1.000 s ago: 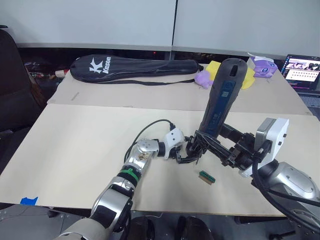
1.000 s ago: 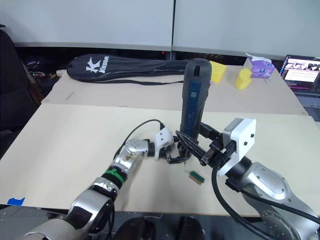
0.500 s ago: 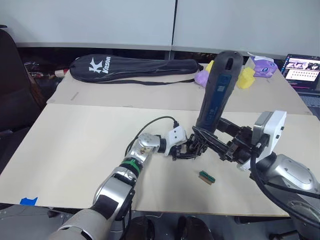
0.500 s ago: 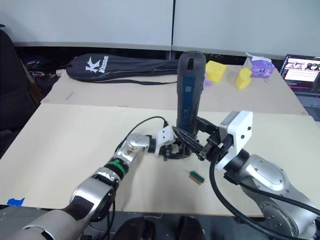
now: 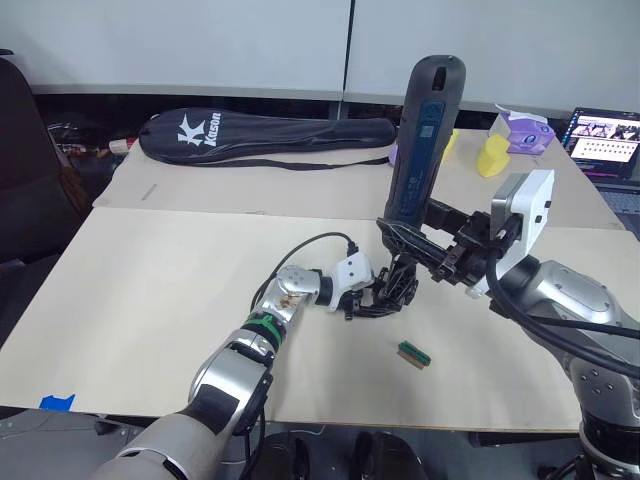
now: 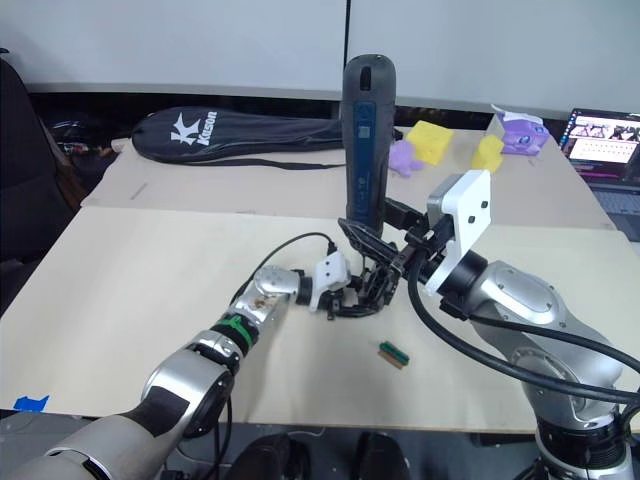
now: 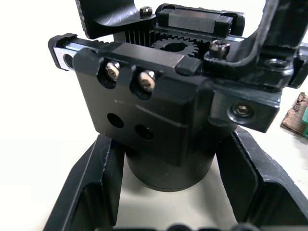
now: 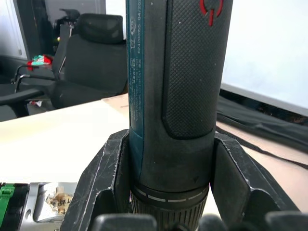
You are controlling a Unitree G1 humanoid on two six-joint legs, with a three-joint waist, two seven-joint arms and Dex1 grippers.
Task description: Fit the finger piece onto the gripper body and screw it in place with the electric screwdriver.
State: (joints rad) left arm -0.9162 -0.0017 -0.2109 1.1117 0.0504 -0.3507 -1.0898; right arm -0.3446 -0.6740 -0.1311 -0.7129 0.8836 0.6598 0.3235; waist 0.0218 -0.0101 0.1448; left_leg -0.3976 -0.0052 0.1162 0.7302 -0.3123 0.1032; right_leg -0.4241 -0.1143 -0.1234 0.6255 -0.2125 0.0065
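Left eye view: the electric screwdriver (image 5: 422,140) stands nearly upright over mid-table, your right gripper (image 5: 432,246) clamped round its lower barrel. It looks top-heavy and rigid with a textured grip, so hold it low, near the collar, as now. Under its tip the left gripper (image 5: 378,293) is closed on the gripper body (image 7: 163,101), a small stiff block with exposed gear teeth and screws; grip its round base. The finger piece is hard to single out.
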